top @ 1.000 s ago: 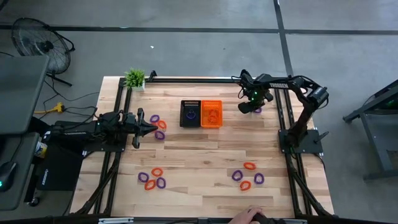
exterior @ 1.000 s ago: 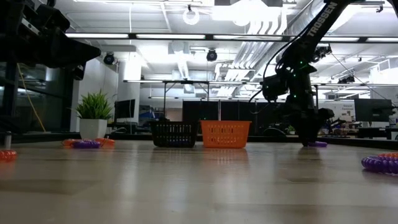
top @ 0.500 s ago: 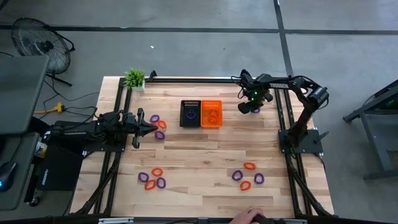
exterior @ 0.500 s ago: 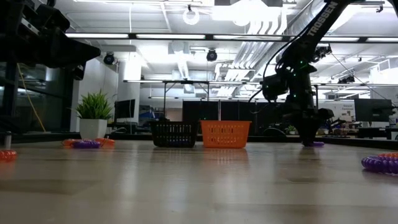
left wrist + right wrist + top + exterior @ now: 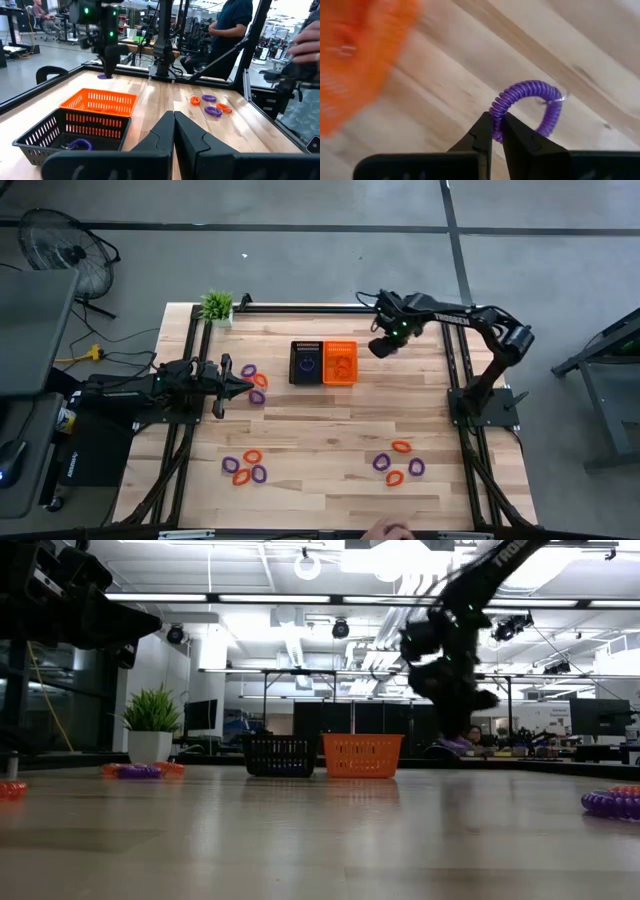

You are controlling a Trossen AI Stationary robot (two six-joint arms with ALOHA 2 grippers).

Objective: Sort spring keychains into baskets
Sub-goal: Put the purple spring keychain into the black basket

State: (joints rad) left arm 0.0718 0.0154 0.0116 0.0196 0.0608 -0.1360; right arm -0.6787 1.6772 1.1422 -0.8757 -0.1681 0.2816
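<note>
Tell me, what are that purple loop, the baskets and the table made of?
The purple loop looks like glossy coiled plastic, with tight spiral ridges. The orange basket and black basket seem moulded plastic mesh. The table looks like pale wood, with visible grain and plank seams.

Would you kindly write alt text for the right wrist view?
The right hand pinches a purple coiled keychain above the wooden table. A blurred orange basket sits to one side.
</note>
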